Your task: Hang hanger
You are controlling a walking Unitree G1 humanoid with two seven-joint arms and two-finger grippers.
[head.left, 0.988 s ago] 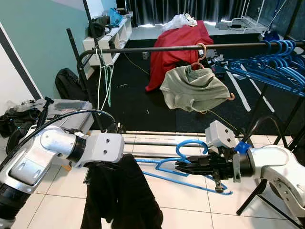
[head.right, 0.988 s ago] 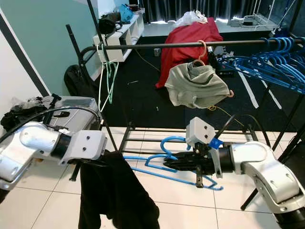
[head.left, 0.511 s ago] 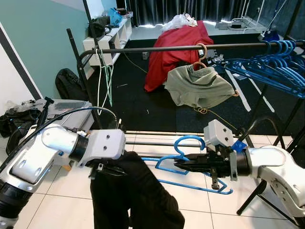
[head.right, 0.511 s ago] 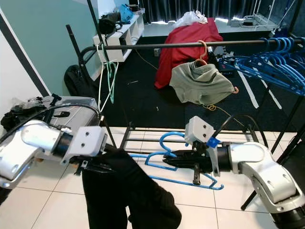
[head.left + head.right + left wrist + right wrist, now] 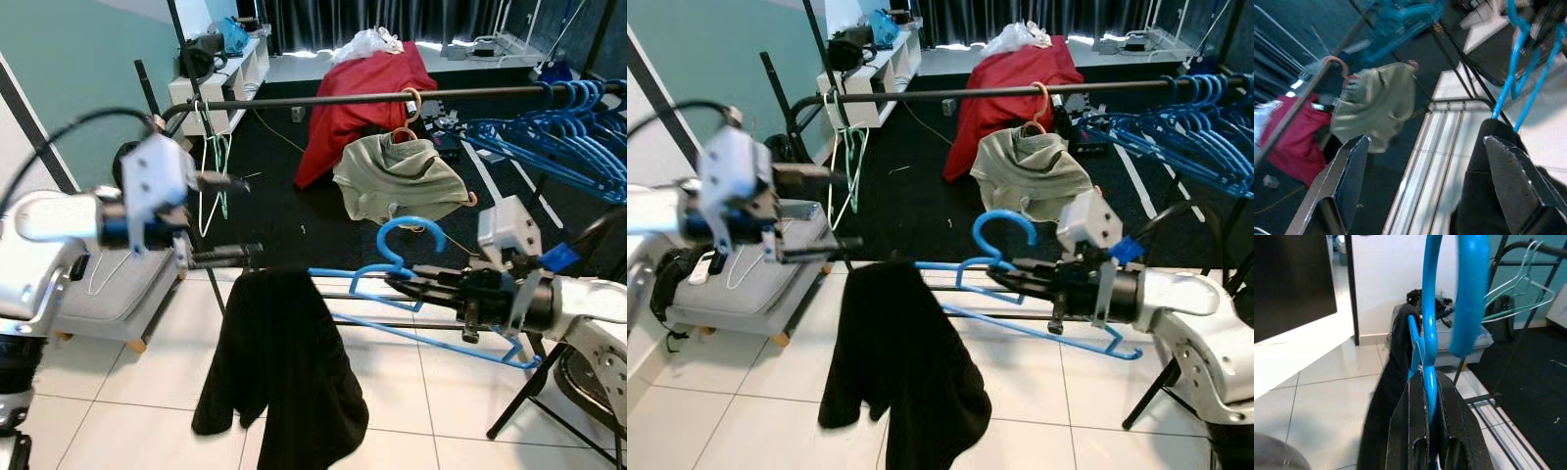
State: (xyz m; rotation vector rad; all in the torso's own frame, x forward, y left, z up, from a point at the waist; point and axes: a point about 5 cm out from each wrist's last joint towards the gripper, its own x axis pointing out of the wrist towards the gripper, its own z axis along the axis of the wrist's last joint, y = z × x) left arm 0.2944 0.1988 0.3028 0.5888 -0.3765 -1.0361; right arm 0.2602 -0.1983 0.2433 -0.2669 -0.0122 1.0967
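My right gripper (image 5: 404, 284) is shut on a blue hanger (image 5: 400, 240) just below its hook, holding it at about waist height in front of the clothes rail (image 5: 323, 99). A black garment (image 5: 279, 362) hangs from the hanger's left end. In the right wrist view the fingers (image 5: 1449, 401) clamp the blue hanger (image 5: 1428, 333), with the black garment (image 5: 1393, 382) beyond. My left gripper (image 5: 230, 219) is open, just left of the garment's top. In the left wrist view the black garment (image 5: 1488, 196) lies beyond the spread fingertips (image 5: 1354, 161).
A green shirt (image 5: 397, 178) on a wooden hanger hangs mid-rail. Several blue hangers (image 5: 549, 137) crowd the rail's right end. A red cloth (image 5: 362, 88) is draped behind. A grey padded bench sits on the tiled floor at left, a white shelf (image 5: 220, 78) beyond.
The right gripper has lifted the hanger, and the black garment now hangs from it. The left gripper has let go of the garment, opened and risen to the left.
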